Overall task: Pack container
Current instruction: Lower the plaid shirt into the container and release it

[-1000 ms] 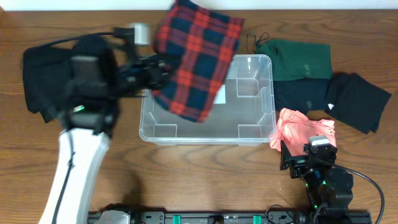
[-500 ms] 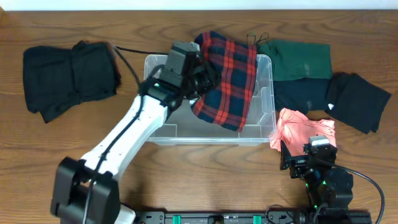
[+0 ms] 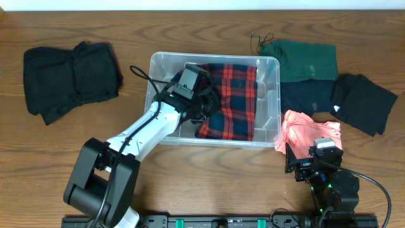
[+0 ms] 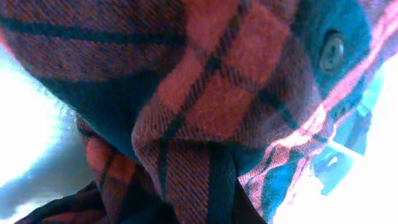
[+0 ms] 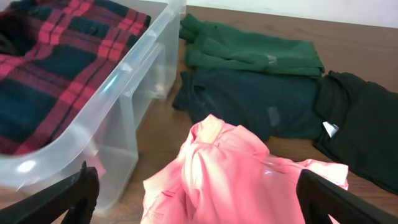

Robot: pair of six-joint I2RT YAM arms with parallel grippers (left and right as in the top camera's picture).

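Note:
The clear plastic container (image 3: 158, 134) stands at the middle of the table. A red and navy plaid garment (image 3: 235, 101) lies inside it, towards its right half. My left gripper (image 3: 206, 105) is down in the container, shut on the left edge of the plaid garment. In the left wrist view the plaid cloth (image 4: 205, 93) fills the frame and hides the fingers. My right gripper (image 5: 199, 205) stands open near the front right, its dark fingertips (image 5: 81, 193) either side of a pink garment (image 5: 236, 180) without touching it.
A green garment (image 3: 297, 58), a dark navy one (image 3: 304, 96) and a black one (image 3: 364, 101) lie right of the container. Another black garment (image 3: 69, 79) lies at the far left. The container's right wall (image 5: 118, 106) stands close to the pink garment.
The left arm has swung the plaid garment from above the container's left side rightwards and down into the container. The right arm has not moved.

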